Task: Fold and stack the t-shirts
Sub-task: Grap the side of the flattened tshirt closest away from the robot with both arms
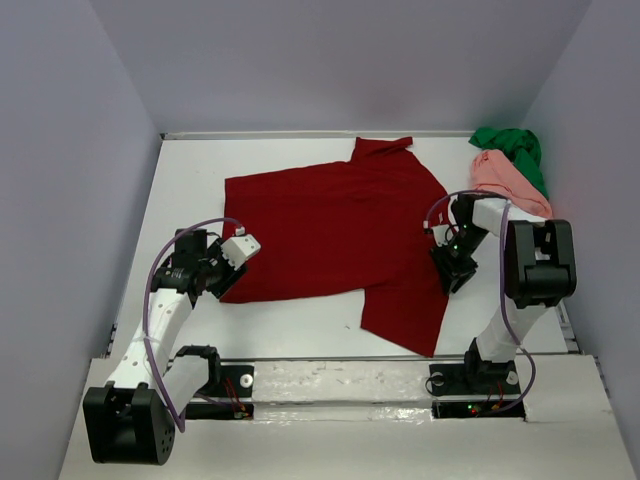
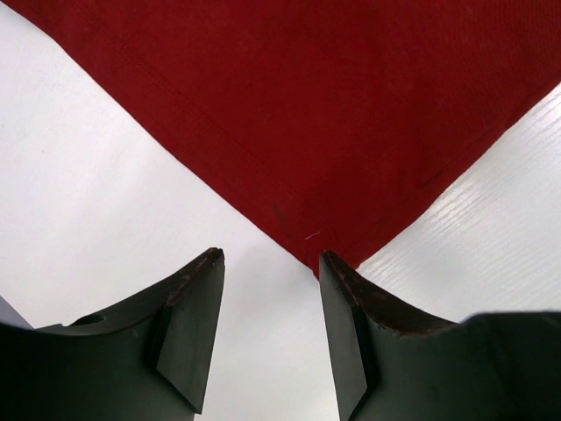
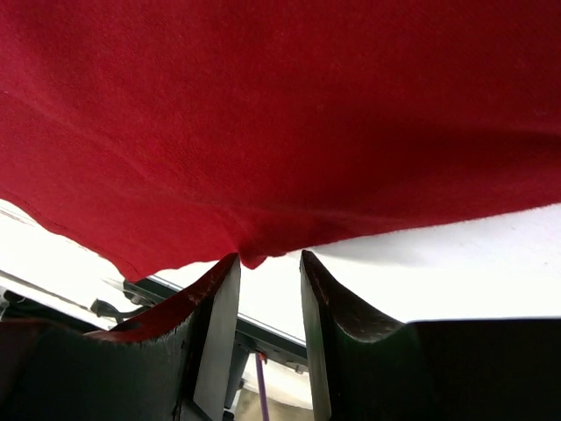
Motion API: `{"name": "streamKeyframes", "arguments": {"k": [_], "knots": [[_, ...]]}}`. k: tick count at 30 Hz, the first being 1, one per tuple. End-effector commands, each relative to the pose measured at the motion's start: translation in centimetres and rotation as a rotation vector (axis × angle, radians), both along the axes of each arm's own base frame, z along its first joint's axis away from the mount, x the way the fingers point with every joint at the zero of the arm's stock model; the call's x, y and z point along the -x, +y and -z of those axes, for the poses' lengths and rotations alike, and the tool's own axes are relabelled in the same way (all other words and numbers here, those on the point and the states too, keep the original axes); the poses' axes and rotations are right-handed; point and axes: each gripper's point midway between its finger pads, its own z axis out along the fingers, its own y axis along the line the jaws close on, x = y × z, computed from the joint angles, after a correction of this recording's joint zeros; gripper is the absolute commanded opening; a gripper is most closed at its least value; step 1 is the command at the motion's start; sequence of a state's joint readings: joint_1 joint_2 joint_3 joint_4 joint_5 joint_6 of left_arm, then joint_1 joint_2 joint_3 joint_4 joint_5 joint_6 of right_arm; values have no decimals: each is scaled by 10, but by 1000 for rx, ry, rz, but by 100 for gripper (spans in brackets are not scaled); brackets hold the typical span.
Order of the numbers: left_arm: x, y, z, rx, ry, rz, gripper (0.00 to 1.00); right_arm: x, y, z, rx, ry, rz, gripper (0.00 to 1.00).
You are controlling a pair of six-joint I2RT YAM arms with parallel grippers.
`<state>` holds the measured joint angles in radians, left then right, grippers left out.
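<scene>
The dark red t-shirt [image 1: 335, 235] lies spread flat on the white table [image 1: 290, 325], with one sleeve pointing to the near right. My left gripper [image 1: 224, 284] is open and low at the shirt's near-left corner. In the left wrist view that corner [image 2: 316, 254] ends just ahead of my open left gripper [image 2: 270, 254], beside the right finger. My right gripper [image 1: 453, 280] is at the shirt's right edge. In the right wrist view it [image 3: 269, 256] is open, with the red hem [image 3: 254, 250] at its fingertips. The salmon pink t-shirt [image 1: 505, 180] and the bright green t-shirt [image 1: 515, 148] lie bunched at the far right corner.
Grey walls enclose the table on the left, back and right. The arm bases [image 1: 350, 385] stand on a strip along the near edge. A purple cable [image 1: 165, 290] loops along the left arm.
</scene>
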<state>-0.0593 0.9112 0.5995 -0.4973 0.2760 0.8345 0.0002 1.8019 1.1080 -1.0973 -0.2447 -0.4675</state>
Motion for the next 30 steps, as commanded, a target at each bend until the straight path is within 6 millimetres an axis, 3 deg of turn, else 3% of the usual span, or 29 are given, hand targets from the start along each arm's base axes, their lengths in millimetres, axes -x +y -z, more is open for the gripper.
{"name": "streamKeyframes", "arguments": {"k": [1,4,8,14,23,30], "knots": [[-1,0,-3,-4,-23,1,61,-7,6,3,-20,-16,-14,39],[-1,0,-3,-6,-24,1,61,-9,5,7,-10,-15,-10,31],[0,1,-4,-12,-21,4,61,-6,3,11,1,0,-11,1],[4,3,-4,-38,0,30,61,-2,-4,6,37,-19,-20,0],[24,7,1,-141,87,177,61,-17,-15,-8,110,-99,-5,0],[38,10,17,-217,192,319,62,-26,-11,-15,103,-127,28,0]]}}
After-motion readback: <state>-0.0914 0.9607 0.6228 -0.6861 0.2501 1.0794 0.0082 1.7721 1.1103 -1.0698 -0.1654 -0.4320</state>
